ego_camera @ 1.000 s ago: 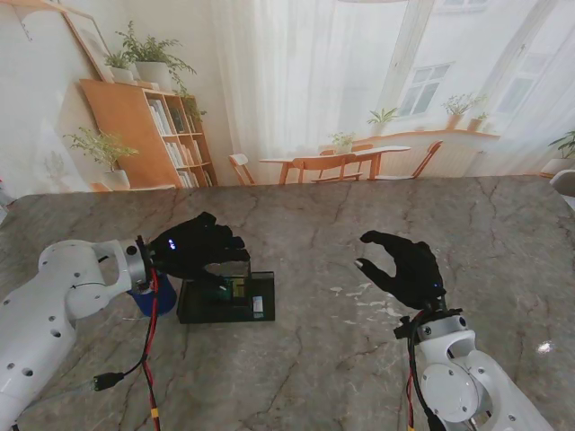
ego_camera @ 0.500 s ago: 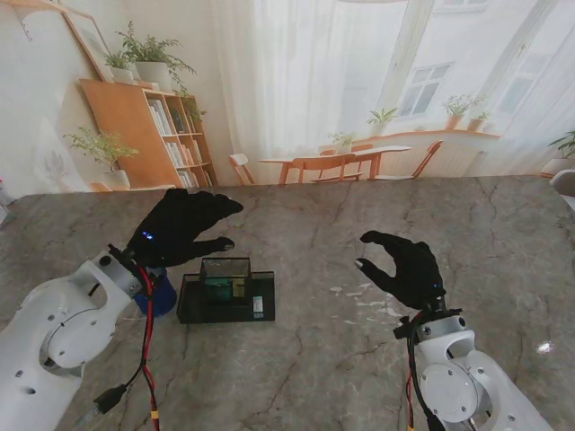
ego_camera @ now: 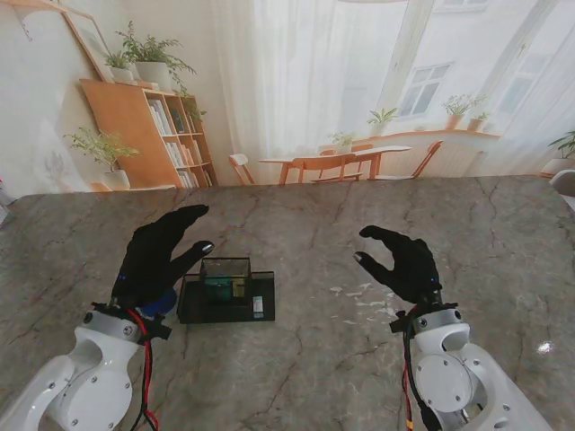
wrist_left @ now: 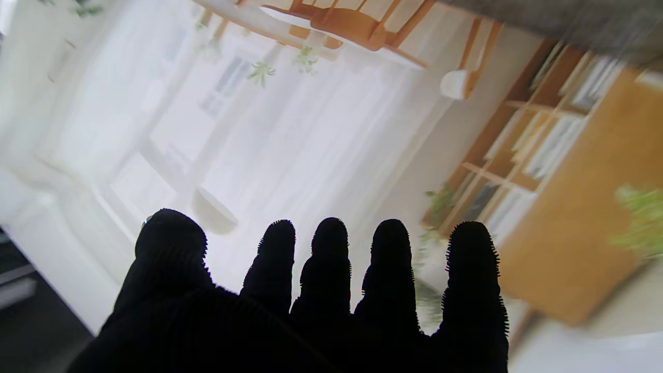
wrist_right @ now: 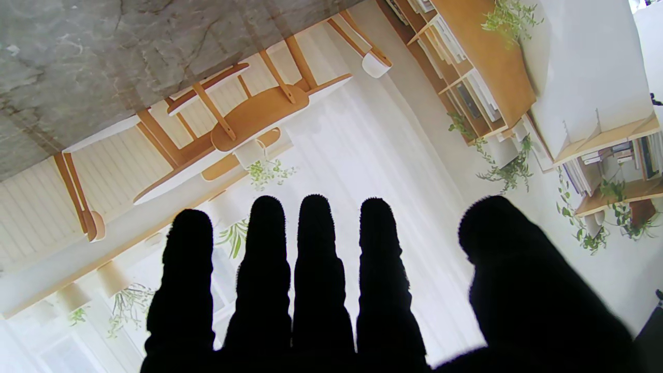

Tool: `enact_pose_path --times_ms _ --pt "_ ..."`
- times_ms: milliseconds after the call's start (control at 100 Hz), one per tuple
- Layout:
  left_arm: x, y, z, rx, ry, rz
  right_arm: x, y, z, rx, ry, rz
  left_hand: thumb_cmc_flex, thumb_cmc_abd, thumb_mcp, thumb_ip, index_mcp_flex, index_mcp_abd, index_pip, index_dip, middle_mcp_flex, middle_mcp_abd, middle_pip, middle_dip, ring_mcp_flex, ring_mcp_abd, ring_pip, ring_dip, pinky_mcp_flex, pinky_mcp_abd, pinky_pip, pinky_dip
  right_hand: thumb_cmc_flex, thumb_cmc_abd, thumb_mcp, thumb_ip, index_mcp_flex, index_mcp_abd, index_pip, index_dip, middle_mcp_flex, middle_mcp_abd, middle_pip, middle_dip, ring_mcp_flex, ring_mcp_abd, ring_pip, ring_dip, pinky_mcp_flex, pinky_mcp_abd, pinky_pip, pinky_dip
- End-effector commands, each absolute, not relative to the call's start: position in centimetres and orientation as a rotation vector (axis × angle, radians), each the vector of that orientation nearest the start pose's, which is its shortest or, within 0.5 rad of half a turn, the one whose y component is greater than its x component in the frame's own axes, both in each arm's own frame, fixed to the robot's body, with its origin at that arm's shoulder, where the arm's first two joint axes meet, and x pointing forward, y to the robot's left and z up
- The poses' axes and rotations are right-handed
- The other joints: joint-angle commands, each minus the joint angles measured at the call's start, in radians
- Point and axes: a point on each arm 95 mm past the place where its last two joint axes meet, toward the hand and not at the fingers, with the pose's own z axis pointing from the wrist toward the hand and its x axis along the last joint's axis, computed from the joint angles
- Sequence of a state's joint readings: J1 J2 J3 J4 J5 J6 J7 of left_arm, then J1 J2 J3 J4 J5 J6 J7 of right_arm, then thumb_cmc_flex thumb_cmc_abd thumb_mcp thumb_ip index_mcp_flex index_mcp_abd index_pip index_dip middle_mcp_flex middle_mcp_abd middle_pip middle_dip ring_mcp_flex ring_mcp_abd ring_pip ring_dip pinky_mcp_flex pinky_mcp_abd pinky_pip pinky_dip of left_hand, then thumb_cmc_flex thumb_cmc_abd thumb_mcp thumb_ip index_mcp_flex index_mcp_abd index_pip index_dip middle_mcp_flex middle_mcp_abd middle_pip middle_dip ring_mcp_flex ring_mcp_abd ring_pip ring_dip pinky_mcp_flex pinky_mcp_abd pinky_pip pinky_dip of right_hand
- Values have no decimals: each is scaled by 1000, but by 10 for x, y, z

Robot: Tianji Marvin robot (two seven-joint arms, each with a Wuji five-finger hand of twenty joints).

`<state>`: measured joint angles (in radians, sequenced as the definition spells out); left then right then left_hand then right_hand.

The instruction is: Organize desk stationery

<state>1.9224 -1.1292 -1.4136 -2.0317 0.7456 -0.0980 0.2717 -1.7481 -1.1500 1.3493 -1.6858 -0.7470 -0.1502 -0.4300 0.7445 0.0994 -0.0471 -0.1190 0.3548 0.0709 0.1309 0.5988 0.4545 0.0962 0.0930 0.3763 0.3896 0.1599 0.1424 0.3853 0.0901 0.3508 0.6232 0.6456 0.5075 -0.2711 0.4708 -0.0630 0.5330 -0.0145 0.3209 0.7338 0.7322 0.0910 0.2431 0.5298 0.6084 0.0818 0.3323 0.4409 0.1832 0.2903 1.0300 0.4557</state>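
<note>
The left hand is being held with fingers spread and nothing in it, just to the left of the dark organizer tray, whose long axis is lying across the table. A blue object is being partly hidden beneath that hand. The right hand, loosely curled apart and gripping nothing, is being kept well apart to the right; the left is judged nearer.

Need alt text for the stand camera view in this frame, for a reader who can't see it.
Two black-gloved robot hands hover open over a grey marble table: the left hand beside a dark desk organizer, the right hand apart. A blue object peeks out behind the left wrist.
</note>
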Motion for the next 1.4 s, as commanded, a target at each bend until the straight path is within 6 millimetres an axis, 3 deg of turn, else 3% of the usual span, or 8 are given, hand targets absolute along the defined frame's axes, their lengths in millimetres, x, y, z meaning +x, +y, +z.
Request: enact_pose_path --times_ms 0,140,290,410,620,810,1030,1390 --pt "307 4 -253 -1335 920 -1959 365 -24 -300 1266 914 1879 24 38 -4 57 -4 16 -18 -9 7 11 -5 -11 -11 9 -10 -8 -5 28 -13 -6 -2 24 -34 32 -31 -7 -16 7 -18 -6 -13 10 -4 -7 -15 4 -6 -1 2 13" --pt "301 -5 -285 -1599 744 -2036 369 -19 -304 1303 920 1868 50 2 2 64 9 25 -15 -15 3 26 -5 -9 -32 19 -11 -7 -40 18 -27 0 -3 25 -33 32 -38 -6 -22 3 -21 -4 -16 8 -7 -5 -18 4 -7 1 1 12" --pt "304 -15 -324 -1714 771 -1988 371 -15 -312 1361 938 1842 50 0 1 64 18 32 -10 -19 10 29 -3 -7 -21 21 -5 -2 -24 17 -25 14 -4 24 -34 32 -37 -3 -22 2 -20 -2 -15 8 -7 -3 -19 4 -9 1 1 12" --pt "312 -22 -339 -1791 787 -1999 369 -15 -320 1422 945 1813 60 -9 2 64 20 39 -9 -20 8 33 -4 -6 -25 24 -4 0 -30 8 -32 18 -4 22 -33 31 -36 3 -20 2 -22 3 -14 9 -5 0 -15 7 11 2 22 22" --pt "329 -32 -349 -1808 879 -2044 365 -16 -341 1557 956 1736 66 -14 1 63 27 42 -4 -22 13 31 -1 -2 -19 23 2 6 -23 0 -35 26 -1 15 -33 31 -39 17 -21 2 -25 15 -10 12 21 10 53 43 74 -1 134 95" --pt "329 -28 -352 -1799 884 -2039 362 -19 -356 1642 954 1696 69 -15 1 63 30 44 -1 -22 16 31 0 -1 -14 25 5 10 -22 2 -26 37 -10 13 -33 30 -33 24 -22 -1 -16 23 -4 15 49 19 137 78 143 6 220 161" --pt "328 -22 -353 -1803 865 -2029 358 -19 -365 1713 930 1706 71 -16 1 63 34 46 1 -22 18 37 0 1 -15 25 6 14 -26 3 -21 44 -22 8 -29 29 -36 12 -24 -4 -19 16 -14 10 30 15 91 50 77 42 115 124" --pt "329 -24 -355 -1800 906 -2015 358 -21 -366 1718 907 1711 72 -14 0 62 35 48 2 -23 20 33 0 2 -13 27 8 18 -25 4 -16 49 -20 12 -29 28 -41 10 -26 -7 -21 15 -18 7 23 15 44 33 51 31 65 90"
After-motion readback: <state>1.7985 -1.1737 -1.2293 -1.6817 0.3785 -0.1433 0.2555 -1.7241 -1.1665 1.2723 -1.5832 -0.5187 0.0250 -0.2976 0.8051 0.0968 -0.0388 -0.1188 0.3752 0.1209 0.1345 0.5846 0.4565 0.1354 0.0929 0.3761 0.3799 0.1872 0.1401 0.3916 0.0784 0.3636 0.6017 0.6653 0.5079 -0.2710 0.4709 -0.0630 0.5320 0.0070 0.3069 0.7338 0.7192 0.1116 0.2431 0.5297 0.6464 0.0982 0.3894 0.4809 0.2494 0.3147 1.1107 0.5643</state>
